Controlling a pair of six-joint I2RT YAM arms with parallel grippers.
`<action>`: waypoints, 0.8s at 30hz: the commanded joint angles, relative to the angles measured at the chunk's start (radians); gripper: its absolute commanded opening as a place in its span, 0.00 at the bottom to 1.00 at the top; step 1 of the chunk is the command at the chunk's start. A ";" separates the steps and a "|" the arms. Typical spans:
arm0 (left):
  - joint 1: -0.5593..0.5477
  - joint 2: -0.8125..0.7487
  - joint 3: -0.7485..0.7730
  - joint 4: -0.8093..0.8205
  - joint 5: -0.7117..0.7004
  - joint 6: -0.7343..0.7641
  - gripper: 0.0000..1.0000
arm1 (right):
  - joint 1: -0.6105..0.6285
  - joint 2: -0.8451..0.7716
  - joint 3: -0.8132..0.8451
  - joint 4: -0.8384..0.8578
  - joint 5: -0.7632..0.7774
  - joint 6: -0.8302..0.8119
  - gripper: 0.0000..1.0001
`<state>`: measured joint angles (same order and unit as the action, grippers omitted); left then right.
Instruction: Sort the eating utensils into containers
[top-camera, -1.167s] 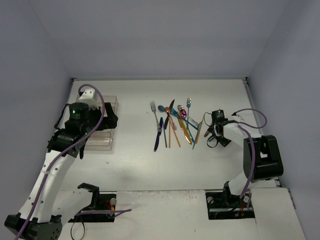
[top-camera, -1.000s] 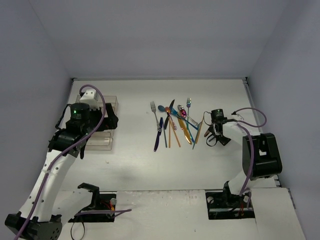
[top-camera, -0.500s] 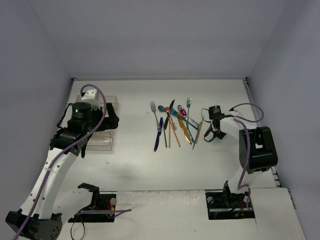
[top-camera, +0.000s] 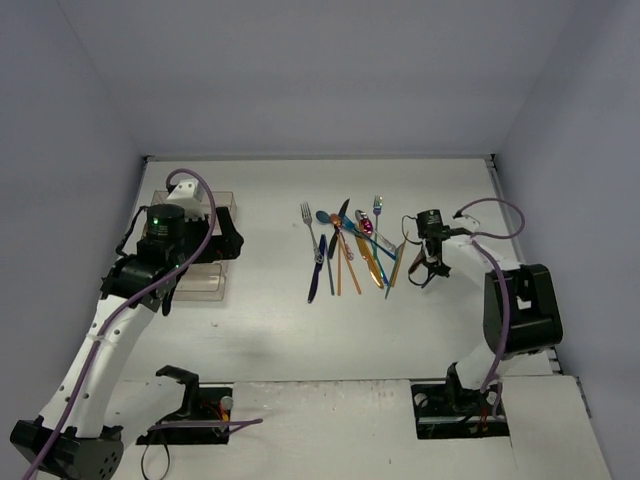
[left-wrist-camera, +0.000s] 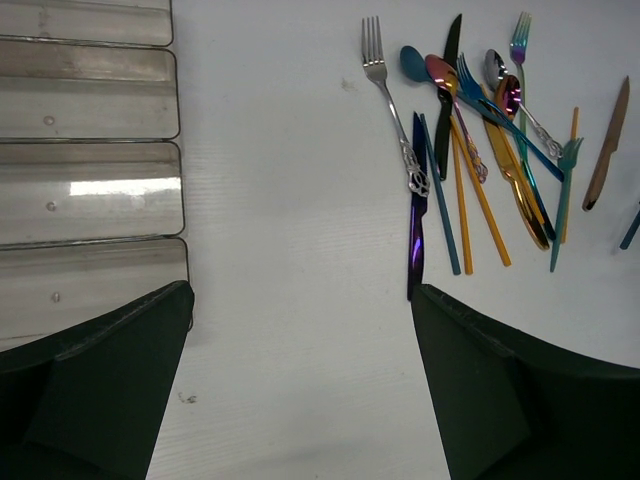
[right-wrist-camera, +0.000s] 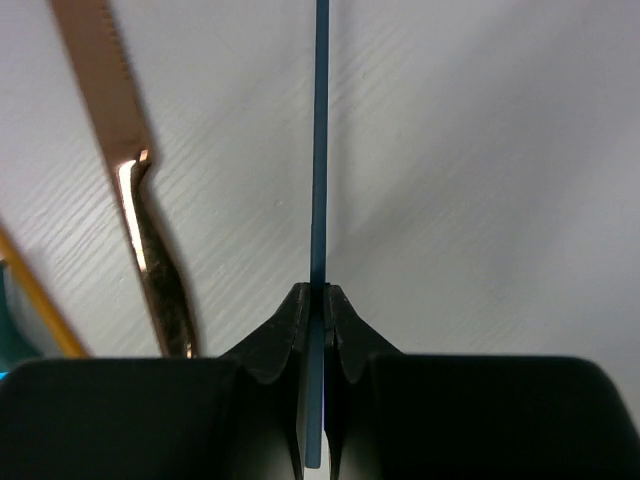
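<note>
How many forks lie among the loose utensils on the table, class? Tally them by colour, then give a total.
Silver fork: 1
Blue fork: 1
Teal fork: 1
Iridescent fork: 1
Total: 4 forks

Tray (left-wrist-camera: 90, 140) cut off at left edge; blue chopstick (right-wrist-camera: 319, 150) runs past top edge; copper knife (right-wrist-camera: 105, 90) blade cropped.
</note>
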<state>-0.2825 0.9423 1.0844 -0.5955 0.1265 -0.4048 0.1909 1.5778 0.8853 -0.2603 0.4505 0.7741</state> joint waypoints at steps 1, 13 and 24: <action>-0.009 0.018 0.063 0.104 0.149 -0.040 0.89 | 0.133 -0.218 0.112 0.037 0.024 -0.288 0.00; -0.016 0.104 0.060 0.394 0.349 -0.265 0.89 | 0.463 -0.414 0.182 0.250 -0.482 -0.798 0.00; -0.066 0.190 0.060 0.602 0.264 -0.433 0.89 | 0.630 -0.241 0.293 0.362 -0.530 -0.799 0.00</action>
<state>-0.3146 1.1283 1.0908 -0.1311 0.4376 -0.7736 0.7963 1.3068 1.1021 -0.0155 -0.0506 -0.0045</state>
